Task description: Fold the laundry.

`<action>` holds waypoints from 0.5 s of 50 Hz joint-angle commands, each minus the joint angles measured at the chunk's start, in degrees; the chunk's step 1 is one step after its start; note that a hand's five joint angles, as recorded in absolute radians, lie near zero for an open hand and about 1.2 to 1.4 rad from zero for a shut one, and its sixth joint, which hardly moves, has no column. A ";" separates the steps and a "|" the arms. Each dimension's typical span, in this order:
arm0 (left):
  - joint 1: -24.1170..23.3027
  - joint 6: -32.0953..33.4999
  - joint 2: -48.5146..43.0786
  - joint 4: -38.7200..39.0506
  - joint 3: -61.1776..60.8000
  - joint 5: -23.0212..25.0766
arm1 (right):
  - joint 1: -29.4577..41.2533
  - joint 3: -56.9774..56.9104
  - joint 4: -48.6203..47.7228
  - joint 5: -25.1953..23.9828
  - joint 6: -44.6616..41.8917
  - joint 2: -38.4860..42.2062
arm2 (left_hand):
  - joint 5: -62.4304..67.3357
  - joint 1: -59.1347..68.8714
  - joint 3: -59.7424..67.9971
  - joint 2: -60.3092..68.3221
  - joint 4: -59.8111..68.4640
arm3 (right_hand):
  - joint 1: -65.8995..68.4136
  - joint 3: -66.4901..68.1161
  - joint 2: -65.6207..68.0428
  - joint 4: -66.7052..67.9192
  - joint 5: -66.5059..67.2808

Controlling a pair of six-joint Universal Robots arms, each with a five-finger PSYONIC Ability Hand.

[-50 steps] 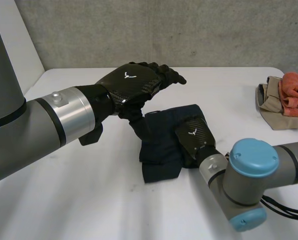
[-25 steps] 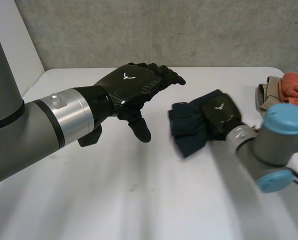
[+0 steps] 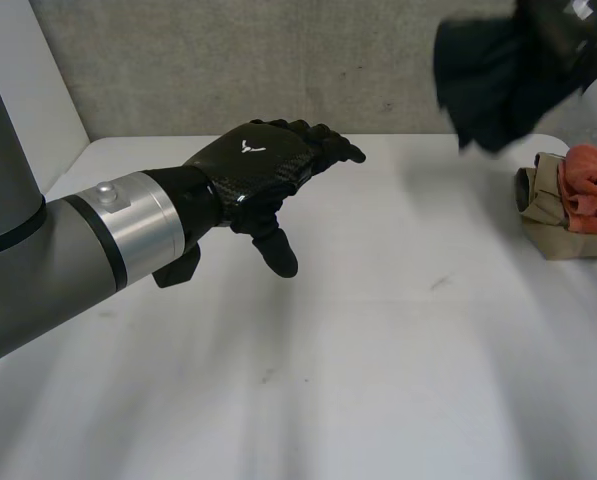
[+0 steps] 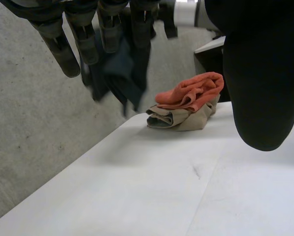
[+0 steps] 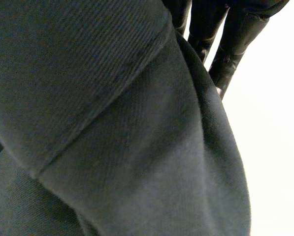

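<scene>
Lifted off the desk (image 3: 378, 330) since a second ago, the folded dark garment (image 3: 493, 75) now hangs in the air above the desk's far right corner, gripped by your right robot hand (image 3: 563, 25). Half a second back that hand was sweeping the bundle across the surface. In the right wrist view the ribbed dark fabric (image 5: 112, 137) lies bunched against the palm in thick folds, with the black fingers (image 5: 233, 44) closed around its edge.

Your left robot hand (image 3: 263, 165) has barely shifted. It hovers over the left middle of the desk, fingers stretched out loosely toward the back wall, thumb (image 3: 278, 255) pointing down, nothing in its grasp. From its own wrist view you see those fingers (image 4: 63, 49) spread and relaxed, the thumb (image 4: 260, 88) well apart from them, and the dark garment (image 4: 119, 73) dangling beyond the fingertips, off the desk.

At the desk's right edge, below the raised garment, an orange cloth (image 3: 590, 180) rests crumpled on top of a folded beige cloth (image 3: 543, 205). The two touch as one small pile, well apart from your left robot hand.
</scene>
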 commanded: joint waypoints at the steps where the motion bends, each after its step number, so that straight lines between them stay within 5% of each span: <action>1: 0.38 0.00 0.00 0.03 -0.22 -0.08 | -7.32 -16.65 2.15 -0.34 4.71 7.17 | -1.59 0.14 -1.03 -0.54 -0.57 | 26.18 13.92 12.49 11.98 18.98; 5: 0.47 0.00 0.00 0.03 -0.48 -0.08 | -11.19 -19.65 3.38 -2.80 4.80 10.60 | -1.59 0.14 -1.03 -0.54 -0.57 | 26.18 13.92 12.49 11.98 18.98; 18: 0.47 0.00 -0.62 0.30 -0.66 -0.08 | -23.84 -6.93 3.30 -24.50 4.80 15.70 | -1.42 0.31 -0.86 -0.38 -0.40 | 26.18 13.92 12.49 11.98 18.98; 25: 0.38 0.00 -0.79 0.30 -0.66 0.01 | -28.51 -1.37 3.20 -28.73 4.36 15.62 | -1.42 0.31 -0.86 -0.38 -0.40 | 26.18 13.92 12.49 11.98 18.98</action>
